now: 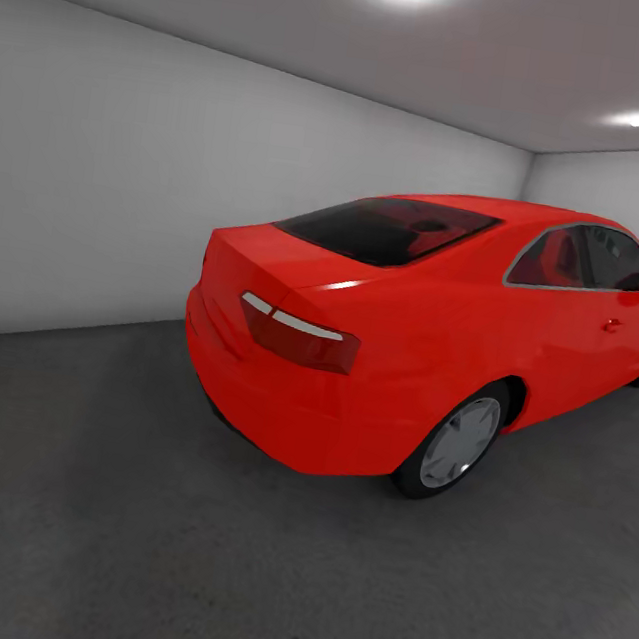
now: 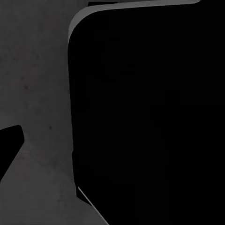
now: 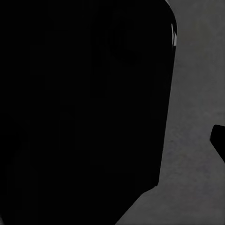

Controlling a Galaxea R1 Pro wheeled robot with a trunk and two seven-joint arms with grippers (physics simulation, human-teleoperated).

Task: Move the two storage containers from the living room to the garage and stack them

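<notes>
I am in the garage, and the two storage containers are out of view. The dark grey floor [image 1: 129,537] stretches out in front of me in the head view. In the left wrist view, one dark finger [image 2: 8,147] of the left gripper juts in at the frame's edge over the grey floor [image 2: 37,93], far out to the side, with nothing held. The right wrist view likewise has one dark finger [image 3: 219,140] at its edge over the floor [image 3: 197,93], also holding nothing.
A red coupe car [image 1: 406,351] stands ahead and to the right, its rear end towards me. White-grey walls [image 1: 128,163] close the room on the left and behind the car. Large black shapes [image 2: 150,117] [image 3: 79,108] block much of both wrist views.
</notes>
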